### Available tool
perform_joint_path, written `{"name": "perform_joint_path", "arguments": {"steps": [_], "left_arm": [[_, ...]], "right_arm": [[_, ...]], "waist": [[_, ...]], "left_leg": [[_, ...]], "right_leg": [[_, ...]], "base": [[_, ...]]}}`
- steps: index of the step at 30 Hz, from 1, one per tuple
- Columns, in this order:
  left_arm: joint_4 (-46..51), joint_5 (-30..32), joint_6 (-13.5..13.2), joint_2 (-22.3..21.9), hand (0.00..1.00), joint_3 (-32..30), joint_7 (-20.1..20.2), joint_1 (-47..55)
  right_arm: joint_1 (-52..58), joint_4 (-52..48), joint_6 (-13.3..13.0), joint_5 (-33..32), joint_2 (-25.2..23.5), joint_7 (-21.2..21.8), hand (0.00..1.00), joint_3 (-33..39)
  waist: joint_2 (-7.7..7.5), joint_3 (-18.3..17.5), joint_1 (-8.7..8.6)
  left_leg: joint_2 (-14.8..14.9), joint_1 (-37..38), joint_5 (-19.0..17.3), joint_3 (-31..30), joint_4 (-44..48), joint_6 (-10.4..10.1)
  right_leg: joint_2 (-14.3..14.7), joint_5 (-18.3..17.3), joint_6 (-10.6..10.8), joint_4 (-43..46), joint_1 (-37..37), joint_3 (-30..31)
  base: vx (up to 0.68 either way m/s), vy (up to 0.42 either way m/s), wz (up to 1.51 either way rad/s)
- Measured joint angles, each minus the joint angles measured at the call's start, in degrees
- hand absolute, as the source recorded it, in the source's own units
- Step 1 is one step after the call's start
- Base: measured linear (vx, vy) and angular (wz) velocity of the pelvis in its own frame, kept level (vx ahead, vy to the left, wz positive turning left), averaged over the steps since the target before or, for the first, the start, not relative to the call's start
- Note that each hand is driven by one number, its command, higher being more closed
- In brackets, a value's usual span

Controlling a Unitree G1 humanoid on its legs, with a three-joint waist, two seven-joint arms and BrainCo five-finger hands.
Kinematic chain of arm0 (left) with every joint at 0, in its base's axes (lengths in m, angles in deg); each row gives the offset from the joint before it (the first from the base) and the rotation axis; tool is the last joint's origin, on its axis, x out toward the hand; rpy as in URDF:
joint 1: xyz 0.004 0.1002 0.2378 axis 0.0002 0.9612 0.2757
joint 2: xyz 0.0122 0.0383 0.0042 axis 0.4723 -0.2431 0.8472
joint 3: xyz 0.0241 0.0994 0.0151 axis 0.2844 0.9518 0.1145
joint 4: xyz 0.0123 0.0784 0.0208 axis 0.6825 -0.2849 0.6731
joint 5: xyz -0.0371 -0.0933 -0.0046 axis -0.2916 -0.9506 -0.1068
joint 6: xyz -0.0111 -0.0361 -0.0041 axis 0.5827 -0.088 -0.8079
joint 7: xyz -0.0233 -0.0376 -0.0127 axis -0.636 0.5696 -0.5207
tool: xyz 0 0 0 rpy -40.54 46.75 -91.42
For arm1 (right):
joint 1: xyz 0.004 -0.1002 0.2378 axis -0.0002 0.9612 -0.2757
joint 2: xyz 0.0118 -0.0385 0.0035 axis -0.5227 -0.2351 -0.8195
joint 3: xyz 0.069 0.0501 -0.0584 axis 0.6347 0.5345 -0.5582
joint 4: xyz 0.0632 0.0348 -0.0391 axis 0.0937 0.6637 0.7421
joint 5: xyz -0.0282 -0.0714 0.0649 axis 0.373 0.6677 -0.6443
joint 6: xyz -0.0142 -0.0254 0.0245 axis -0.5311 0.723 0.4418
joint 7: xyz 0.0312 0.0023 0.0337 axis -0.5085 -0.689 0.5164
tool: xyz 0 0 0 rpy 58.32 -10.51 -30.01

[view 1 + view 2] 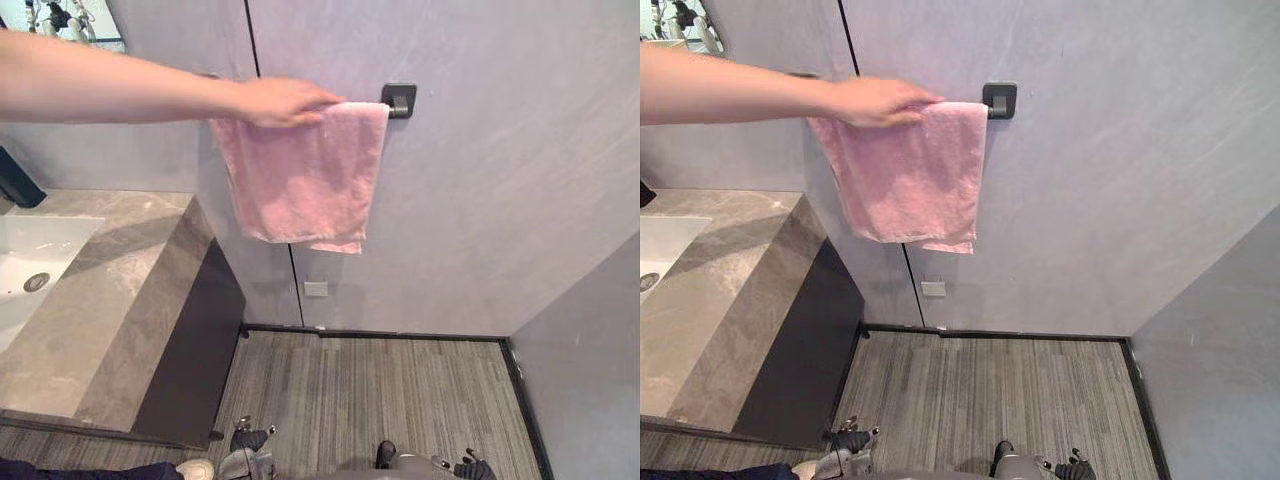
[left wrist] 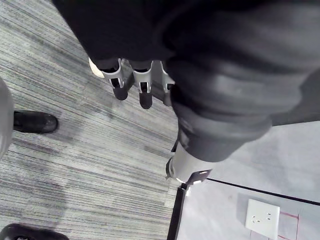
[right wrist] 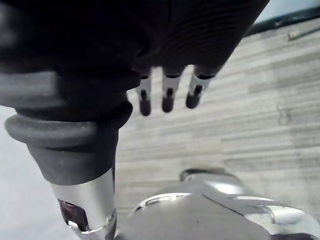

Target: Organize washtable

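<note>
At the frame's bottom edge the left hand [image 2: 143, 86] and right hand [image 3: 169, 95] hang empty, fingers relaxed. The counter [image 1: 110, 300] sits mid left. Farthest, upper centre, the pink towel [image 1: 305, 175] drapes downward from its wall bar [image 1: 399, 100] under a person's hand [image 1: 280, 100], probably nearer the left hand.

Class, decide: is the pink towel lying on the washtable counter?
No, the pink towel hangs from the dark wall holder, with a person's hand on its top edge.
</note>
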Motion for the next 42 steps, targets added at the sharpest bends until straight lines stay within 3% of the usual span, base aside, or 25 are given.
{"name": "perform_joint_path", "arguments": {"steps": [10, 17, 20, 24, 26, 29, 33, 36, 38, 39, 40, 42], "left_arm": [[0.0, -0.2, -0.1, 0.1, 0.0, 0.8, 0.0, 0.2], [0.0, 2.3, -0.6, 0.5, 0.0, 4.3, -0.2, 1.2], [1.4, 3.2, -0.7, 1.6, 0.0, 8.8, -0.6, 1.3], [15.8, 3.2, -1.0, 3.3, 0.0, 12.9, -2.0, 2.3], [25.8, 3.6, -2.0, 3.4, 0.0, 12.9, -4.1, 2.9], [33.9, 4.3, -3.7, 3.3, 0.0, 12.2, -8.6, 2.7], [41.5, 5.3, -4.0, 2.4, 0.0, 8.5, -14.5, 1.5], [49.0, 5.4, -3.9, 1.6, 0.0, 5.0, -17.8, 1.7], [55.1, 7.6, -3.7, 1.0, 0.0, 3.1, -20.0, 2.0], [58.4, 8.2, -3.7, 0.8, 0.0, 2.3, -21.0, 2.1], [62.8, 9.9, -3.4, 0.9, 0.0, 1.3, -23.0, 2.2], [69.0, 12.8, -3.1, 1.0, 0.0, 0.7, -25.9, 2.0]], "right_arm": [[-0.8, 1.7, -0.2, 0.0, 0.3, 0.1, 0.0, 0.0], [-1.2, 2.1, -0.2, 0.0, 0.8, -0.1, 0.0, -1.2], [-1.7, 1.0, -0.1, -0.1, 1.8, -0.4, 0.0, -4.9], [-1.4, -13.3, -0.4, -3.0, 1.6, -1.6, 0.0, -10.7], [-1.3, -24.7, -2.6, -5.2, 0.5, -2.4, 0.0, -14.1], [-1.7, -36.6, -6.4, -7.8, -0.7, -3.1, 0.0, -16.7], [-2.2, -47.1, -9.6, -9.6, -1.4, -3.8, 0.0, -19.4], [-2.3, -52.5, -11.3, -10.3, -2.6, -3.7, 0.0, -22.8], [-2.6, -56.0, -11.9, -11.7, -2.5, -3.9, 0.0, -26.3], [-3.0, -57.9, -12.5, -11.9, -2.4, -3.9, 0.0, -27.7], [-4.1, -60.1, -13.4, -12.6, -2.3, -3.9, 0.0, -29.1], [-5.7, -62.9, -14.4, -14.2, -2.9, -4.1, 0.0, -29.5]], "waist": [[0.08, -0.1, -0.47], [0.26, -0.2, -0.61], [0.29, -0.3, -0.67], [0.17, -0.3, -0.82], [0.19, -0.3, -0.84], [0.45, -0.1, -1.01], [0.1, -0.3, -1.48], [-0.79, -0.1, -0.86], [-0.77, 0.1, 0.24], [-0.75, 0.3, 1.0], [-0.96, 0.9, 1.55], [-1.08, 1.5, 2.21]], "left_leg": [[-0.7, 0.0, 0.2, 0.0, -0.6, 0.3], [-0.8, -0.1, 0.6, -0.1, -0.9, 0.6], [-0.8, -0.6, 0.6, -0.4, -1.4, 0.7], [-0.2, -3.1, 0.1, -0.4, -1.6, 0.6], [0.3, -4.7, 0.0, -0.6, -1.3, 0.3], [1.5, -5.7, -0.7, -2.2, 0.5, -0.8], [4.8, -6.8, -1.8, -5.0, 2.9, -2.0], [7.3, -9.6, -2.9, -7.0, 12.8, -0.1], [9.0, -13.6, -2.8, -9.1, 27.6, 0.7], [9.3, -16.2, -1.5, -11.0, 35.2, 2.4], [9.7, -20.2, -1.8, -13.8, 43.8, 2.5], [9.7, -26.3, -2.9, -14.9, 49.6, 2.4]], "right_leg": [[-0.1, 0.5, 0.6, -1.3, 0.3, 0.0], [0.1, 1.5, 0.8, -3.5, 0.9, 0.1], [0.4, 2.6, 0.8, -5.5, 1.2, 0.3], [0.9, 3.3, 0.8, -6.0, -1.3, 0.9], [1.3, 2.1, 0.5, -3.9, -3.7, 1.1], [1.8, -1.7, -0.1, 1.2, -5.4, -0.2], [3.2, -6.8, -1.8, 5.8, -5.8, -3.5], [4.9, -7.7, -2.9, 4.0, -2.3, -3.8], [6.1, -8.3, -3.9, 2.4, 2.4, -3.1], [6.3, -8.9, -4.8, 2.2, 4.0, -2.7], [6.3, -9.2, -5.3, 2.2, 5.3, -2.1], [5.9, -9.2, -5.3, 2.2, 6.2, -1.3]], "base": [[0.03, 0.018, 0.01], [-0.02, -0.01, -0.01], [-0.03, -0.01, -0.04], [-0.01, -0.031, -0.06], [0.04, -0.054, 0.0], [0.13, -0.077, 0.18], [0.23, -0.122, 0.37], [0.28, -0.149, 0.1], [0.26, -0.114, -0.07], [0.23, -0.068, -0.26], [0.21, -0.04, -0.26], [0.19, 0.014, -0.22]]}}
